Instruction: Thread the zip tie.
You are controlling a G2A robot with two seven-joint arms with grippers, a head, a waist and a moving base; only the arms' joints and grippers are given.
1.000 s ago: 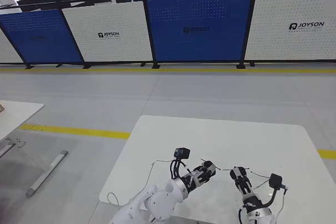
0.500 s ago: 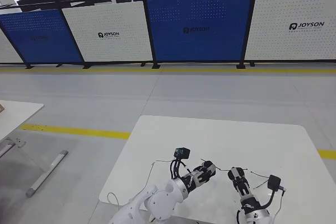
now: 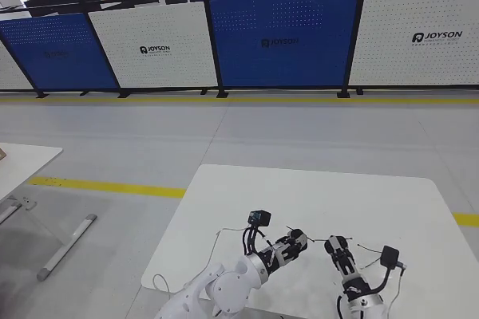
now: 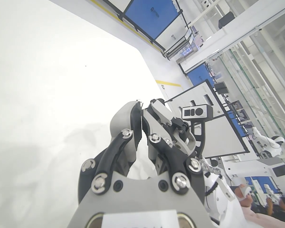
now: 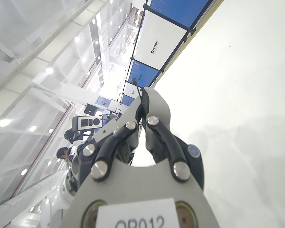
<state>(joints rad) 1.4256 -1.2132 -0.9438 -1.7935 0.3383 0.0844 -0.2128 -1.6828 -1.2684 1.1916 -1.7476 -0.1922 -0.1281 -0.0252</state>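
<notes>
- The right gripper point(image 5: 143, 97) is pinching the zip tie point(image 5: 136, 85), its fingers pressed narrow around it. A short black end of the tie is sticking out past the fingertips.
- The left gripper point(image 4: 140, 109) is also holding its fingers closed, pad against pad, with a small dark sliver showing at the tips. In the top view a fine black strand is poking out from these tips toward the far left, so this gripper is gripping the tie as well.
- Both grippers are hovering over the near part of the white table point(image 3: 303, 187). The left one is sitting on the left and the right one just beside it on the right, their tips facing each other across a small gap.
- A thin black strand of the tie is running across that gap between the two sets of tips.
- A yellow floor line point(image 3: 104, 187) is crossing the floor beyond the table's left side.
- A row of blue and white panels point(image 3: 283, 40) is standing along the far side of the room.
- A second white table point(image 3: 16, 163) is showing at the left edge.
</notes>
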